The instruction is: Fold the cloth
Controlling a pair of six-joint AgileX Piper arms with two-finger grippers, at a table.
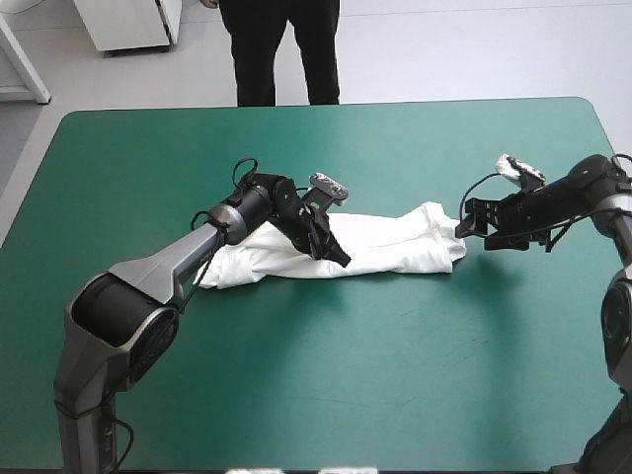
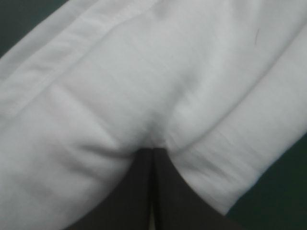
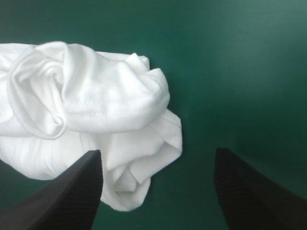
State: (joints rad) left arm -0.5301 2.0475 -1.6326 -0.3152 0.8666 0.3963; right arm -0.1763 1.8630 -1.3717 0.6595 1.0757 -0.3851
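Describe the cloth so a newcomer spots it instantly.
On the teal-green table, look at its middle. The T-shirt is a long white crumpled bundle, the left end effector on its middle, the open right end effector at its end. It alone is white and soft.

A table (image 1: 395, 395) with a teal-green cover and rounded far corners fills the high view. Beyond its far edge lies pale floor (image 1: 444, 49). A white cabinet (image 1: 128, 25) stands at eleven o'clock.

The teal-green table (image 1: 326, 385) carries the white T-shirt (image 1: 385, 242), a long rumpled band lying across its middle.
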